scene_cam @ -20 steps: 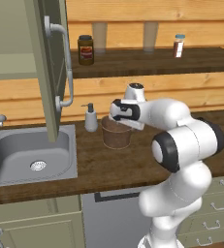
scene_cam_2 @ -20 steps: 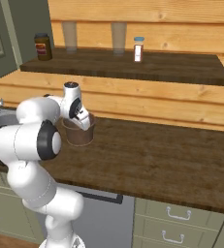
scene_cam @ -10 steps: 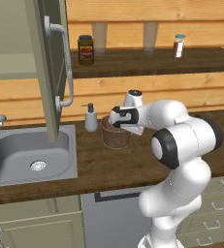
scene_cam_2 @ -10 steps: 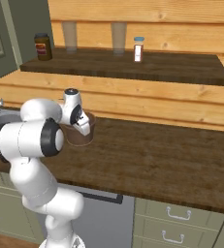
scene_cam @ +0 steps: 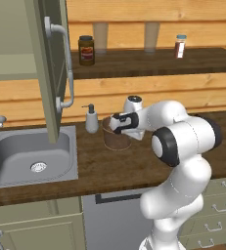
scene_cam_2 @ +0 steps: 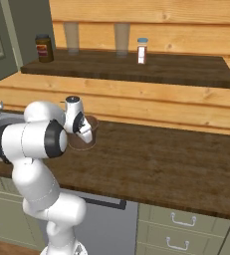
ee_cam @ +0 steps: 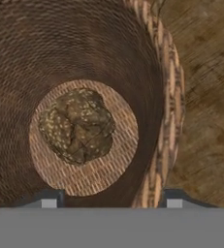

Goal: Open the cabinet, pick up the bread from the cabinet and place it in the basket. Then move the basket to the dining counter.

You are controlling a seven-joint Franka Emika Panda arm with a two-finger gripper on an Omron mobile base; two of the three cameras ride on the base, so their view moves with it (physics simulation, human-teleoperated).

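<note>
Round brown woven basket (ee_cam: 169,97) sits on dark wood surface (ee_cam: 205,72), directly under pincer (ee_cam: 108,201); seeded brown bread roll (ee_cam: 77,125) lies on its floor. Jaws straddle rim wall, part-open, no clamp evident. Basket likely light, stiff; rim best hold. Hand view reveals bread; base views show open sage-green cabinet door (scene_cam: 48,73).

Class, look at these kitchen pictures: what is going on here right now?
The white robot arm has its gripper at the woven basket on the worktop beside the sink. Its fingers straddle the rim, one inside, one outside. The bread lies on the basket's floor. The cabinet door hangs open.
</note>
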